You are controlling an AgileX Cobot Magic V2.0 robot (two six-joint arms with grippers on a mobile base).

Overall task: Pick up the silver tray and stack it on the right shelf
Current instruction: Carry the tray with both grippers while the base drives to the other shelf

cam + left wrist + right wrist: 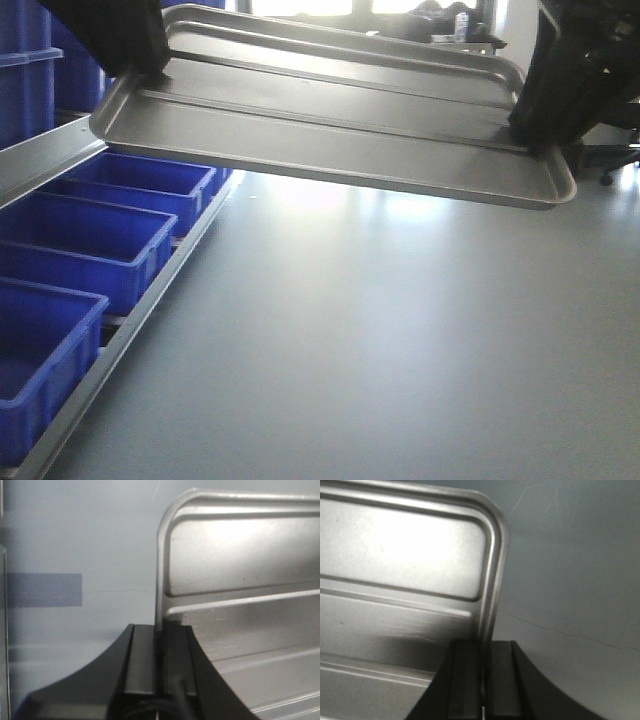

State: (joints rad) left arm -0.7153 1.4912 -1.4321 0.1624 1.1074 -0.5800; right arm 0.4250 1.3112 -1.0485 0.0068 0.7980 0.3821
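The silver tray (330, 110) hangs in the air above the grey floor (380, 340), roughly level, tipped a little down on its right end. The left hand (161, 630) is clenched on the rim of its left short edge, and the right hand (484, 647) is clenched on the rim of the opposite short edge. The left shelf (40, 165) with its blue crates (100, 235) lies below and beside the tray's left end, not touching it.

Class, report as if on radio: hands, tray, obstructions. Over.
Left hand shut on tray rim. Right hand shut on opposite rim. Tray aloft over floor. Blue crates on rack by left end; nothing seen blocking.
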